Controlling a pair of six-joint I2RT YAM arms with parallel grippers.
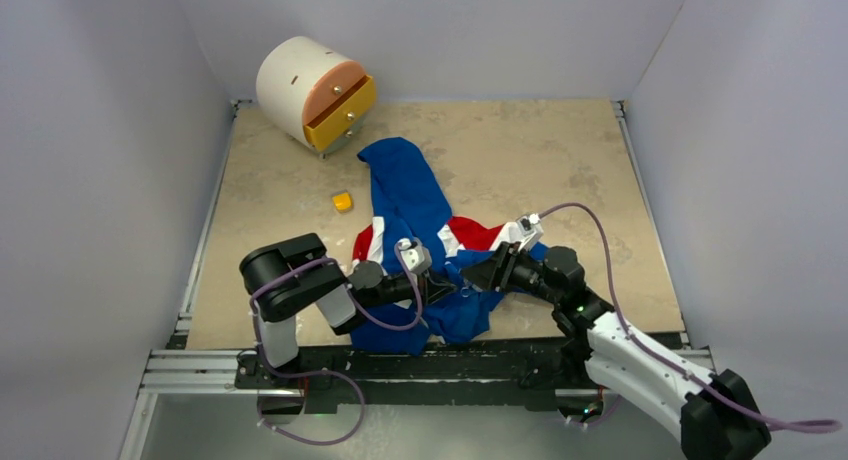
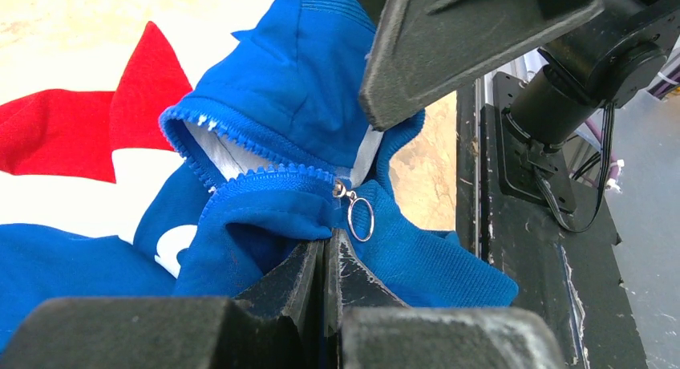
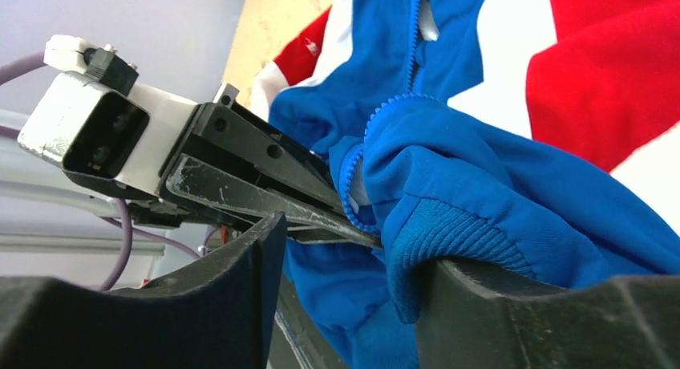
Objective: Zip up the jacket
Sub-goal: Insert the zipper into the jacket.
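Near the zipper slider, left gripper [image 2: 327,253] clamps the jacket [image 1: 410,185] (right gripper [image 1: 475,275] gapes).

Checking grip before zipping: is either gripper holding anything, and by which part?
The left gripper is shut on the jacket, pinching blue fabric just below the zipper slider. The right gripper is open, gripping nothing.

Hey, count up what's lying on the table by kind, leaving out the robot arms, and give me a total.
jacket: 1
yellow block: 1
round drawer unit: 1
Total: 3
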